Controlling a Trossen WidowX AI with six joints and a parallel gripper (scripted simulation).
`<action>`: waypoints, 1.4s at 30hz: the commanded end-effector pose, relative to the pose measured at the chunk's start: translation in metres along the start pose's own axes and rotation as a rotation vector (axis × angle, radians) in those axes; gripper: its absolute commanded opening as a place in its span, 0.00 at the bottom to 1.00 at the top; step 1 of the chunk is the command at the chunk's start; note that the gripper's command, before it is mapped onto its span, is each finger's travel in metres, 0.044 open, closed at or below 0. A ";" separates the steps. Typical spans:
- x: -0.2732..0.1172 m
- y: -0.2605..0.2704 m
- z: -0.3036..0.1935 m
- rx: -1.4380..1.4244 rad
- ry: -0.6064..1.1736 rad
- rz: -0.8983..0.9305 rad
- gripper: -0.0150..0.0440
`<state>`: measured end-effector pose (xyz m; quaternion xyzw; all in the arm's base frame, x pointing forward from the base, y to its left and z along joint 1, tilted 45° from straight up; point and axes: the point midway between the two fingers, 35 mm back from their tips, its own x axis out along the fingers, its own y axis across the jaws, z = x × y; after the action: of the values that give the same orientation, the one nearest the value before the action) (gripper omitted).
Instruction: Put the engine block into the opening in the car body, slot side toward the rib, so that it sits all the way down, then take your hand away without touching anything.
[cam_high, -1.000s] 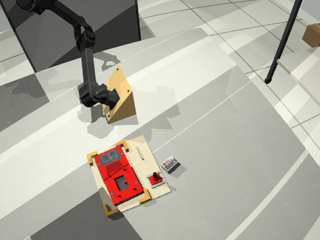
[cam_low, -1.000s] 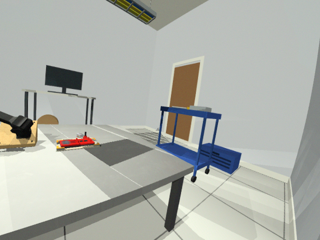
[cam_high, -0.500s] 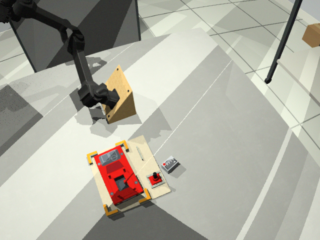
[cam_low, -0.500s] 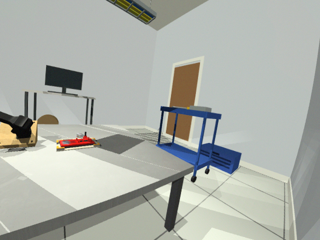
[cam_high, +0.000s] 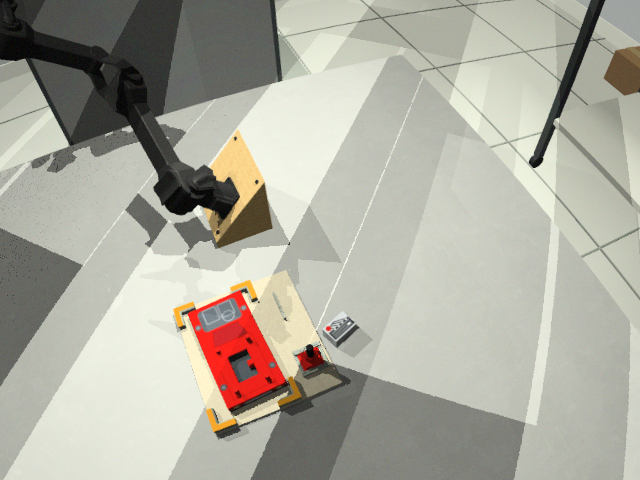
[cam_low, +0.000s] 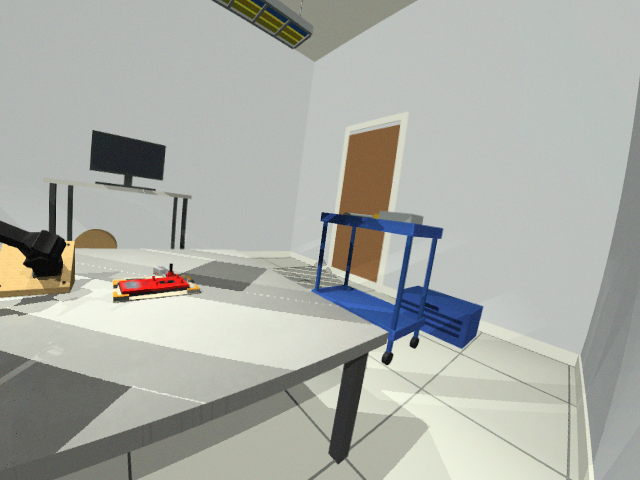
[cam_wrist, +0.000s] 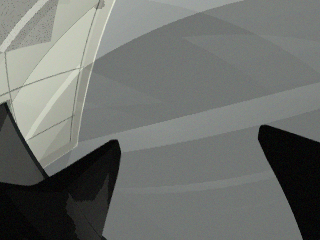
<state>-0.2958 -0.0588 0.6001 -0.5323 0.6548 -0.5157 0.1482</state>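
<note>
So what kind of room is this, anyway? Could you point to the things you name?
Probably a workshop or lab: a blue metal cart on black wheels (cam_low: 381, 223) stands near a brown door with a white frame (cam_low: 366, 201), a wide black monitor (cam_low: 127, 156) sits on a desk, and a black jointed arm (cam_high: 149, 134) (cam_low: 15, 235) reaches over a grey table (cam_high: 439, 320) (cam_low: 232, 341).

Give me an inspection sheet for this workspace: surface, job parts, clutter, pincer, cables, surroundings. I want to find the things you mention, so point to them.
Surface: grey table (cam_high: 439, 310) (cam_low: 232, 330) (cam_wrist: 225, 165), patchy light and shadow.
Job's things: car body (cam_high: 227, 335) (cam_low: 149, 287) on board (cam_high: 299, 320) (cam_low: 155, 296), opening (cam_high: 238, 369) unfilled; grey block (cam_high: 340, 334) (cam_low: 159, 270), probably the engine block, beside the board.
Clutter: wedge (cam_high: 253, 211) (cam_low: 15, 281); red piece (cam_high: 311, 359) (cam_low: 170, 278) with black knob, purpose unclear.
Pincer (cam_high: 227, 198) (cam_low: 46, 266) (cam_wrist: 192, 140): open, nothing held, near the wedge.
Cables: nothing seen.
Surroundings: blue cart (cam_low: 361, 222), door (cam_low: 367, 201), monitor (cam_low: 127, 155).
</note>
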 end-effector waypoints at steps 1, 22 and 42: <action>0.005 -0.041 0.033 -0.122 -0.038 -0.066 1.00; -0.009 -0.165 0.151 -0.545 -0.104 -0.395 1.00; -0.096 -0.267 0.330 -0.979 -0.257 -0.842 1.00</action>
<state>0.0899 -0.1247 0.6607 -0.7919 0.5535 -0.1454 -0.2129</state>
